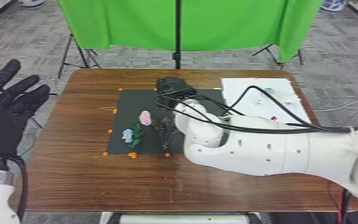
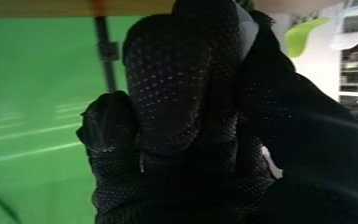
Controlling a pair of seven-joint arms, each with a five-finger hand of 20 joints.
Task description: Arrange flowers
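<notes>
- Head view: we see a brown table (image 1: 78,185) with a dark mat (image 1: 131,102) on it, its near edge well in from the table's near edge.
- A pink flower (image 1: 145,118) and a blue flower (image 1: 128,135) lie on the mat, the blue one closer to its near left corner. We judge the dark ground helps them stand out.
- Thin stems (image 1: 165,134) lie to their right, also on the mat.
- Our right hand (image 1: 173,86) is at the mat's far edge, perhaps placed there to handle a stem.
- Our left hand (image 1: 5,117) is beyond the table's left edge, fingers spread, probably kept aside to leave the other arm room.
- A white sheet (image 1: 251,87) covers the table's far right corner; a green cloth (image 1: 131,25) hangs behind, likely as a plain backdrop.
- Right wrist view: the right hand's black glove stands before the green cloth. A bit of green (image 2: 244,4) shows by its tip, possibly a leaf. This hand is mostly closed; whether it is pinching anything, we cannot tell.
</notes>
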